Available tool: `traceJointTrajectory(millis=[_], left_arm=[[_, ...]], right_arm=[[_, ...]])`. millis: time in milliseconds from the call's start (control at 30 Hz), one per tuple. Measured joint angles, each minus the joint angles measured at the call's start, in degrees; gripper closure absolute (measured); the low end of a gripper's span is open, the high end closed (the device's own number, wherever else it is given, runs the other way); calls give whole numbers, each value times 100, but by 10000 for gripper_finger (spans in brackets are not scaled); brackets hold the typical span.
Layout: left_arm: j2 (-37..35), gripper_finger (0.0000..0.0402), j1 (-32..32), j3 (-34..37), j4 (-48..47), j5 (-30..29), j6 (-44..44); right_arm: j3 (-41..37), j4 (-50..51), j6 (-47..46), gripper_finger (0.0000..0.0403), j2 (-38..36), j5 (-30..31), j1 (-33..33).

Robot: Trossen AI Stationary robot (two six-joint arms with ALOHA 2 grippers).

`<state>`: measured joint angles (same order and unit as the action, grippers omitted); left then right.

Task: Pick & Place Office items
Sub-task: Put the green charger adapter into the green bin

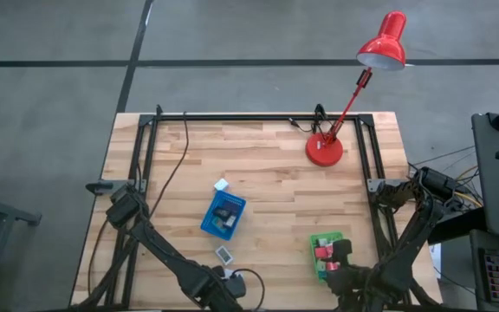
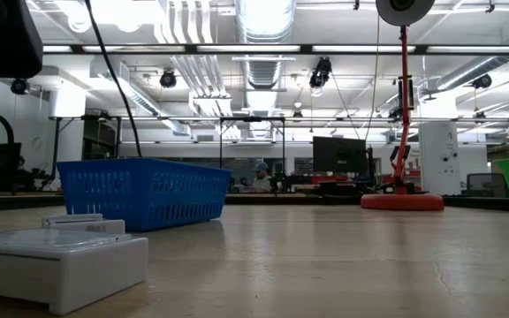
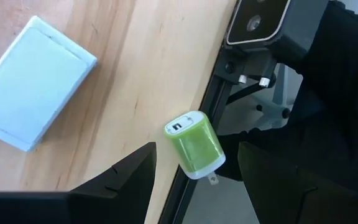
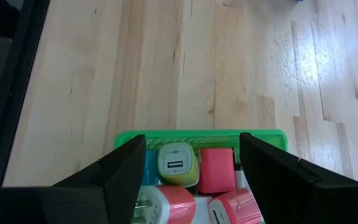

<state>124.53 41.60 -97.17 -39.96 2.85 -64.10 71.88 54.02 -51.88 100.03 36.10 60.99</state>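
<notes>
Plastic first: a small lime-green charger cube (image 3: 194, 144), glossy, with rounded corners, a white end face with a USB slot and a metal prong. It sits tilted between the fingers (image 3: 123, 180) of my left gripper (image 3: 196, 149), which is still part open around it, above the table's edge and a black metal rail (image 3: 194, 180). Just beyond that hand and off to one side lies a flat white box (image 3: 33, 81), rectangular and matte, flat on the boards.

My right gripper (image 4: 192, 146) is spread, with nothing between its fingers. It hangs over the near end of the green tray (image 4: 197, 134), a mesh-walled plastic rectangle. Right under the fingertips the tray holds more cubes packed together: a yellow-green one with a white face (image 4: 178, 163) and a pink-red one (image 4: 217, 169) touching it. Two further pink-red ones (image 4: 232, 208) sit closer to my wrist.

Farther out from my left hand stands the blue tray (image 1: 208, 221), a lattice basket with a few small items inside. A tiny white block (image 1: 222, 185) rests just past it.

The table (image 1: 267, 173) is pale butcher-block wood in long strips, smooth with a slight sheen. At its far side stands a red lamp (image 1: 325, 149) with a round base and bell shade. Beyond is grey concrete floor (image 1: 232, 35). Farther back is a workshop hall with ceiling strip lights, silver ducts and dark monitors.
</notes>
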Motion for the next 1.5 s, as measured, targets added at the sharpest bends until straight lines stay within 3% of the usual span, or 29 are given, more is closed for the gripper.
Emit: traceJointTrajectory(millis=[533, 700, 1000, 1167, 1500], left_arm=[[0, 170, -67, -11, 253, 121, 281], [0, 167, -118, -11, 308, 144, -74], [0, 95, -151, -4, 75, 753, -109], [0, 55, -160, -2, 32, 792, -109], [0, 43, -170, 0, 77, 511, -114]], right_arm=[[0, -4, -22, 149, 0, -17, 0], [0, -9, -55, 149, 0, -63, 0], [0, -15, -68, 149, 0, -166, 0], [0, -11, -66, 149, 0, -166, 0], [0, 0, -46, 149, 0, -166, 0]])
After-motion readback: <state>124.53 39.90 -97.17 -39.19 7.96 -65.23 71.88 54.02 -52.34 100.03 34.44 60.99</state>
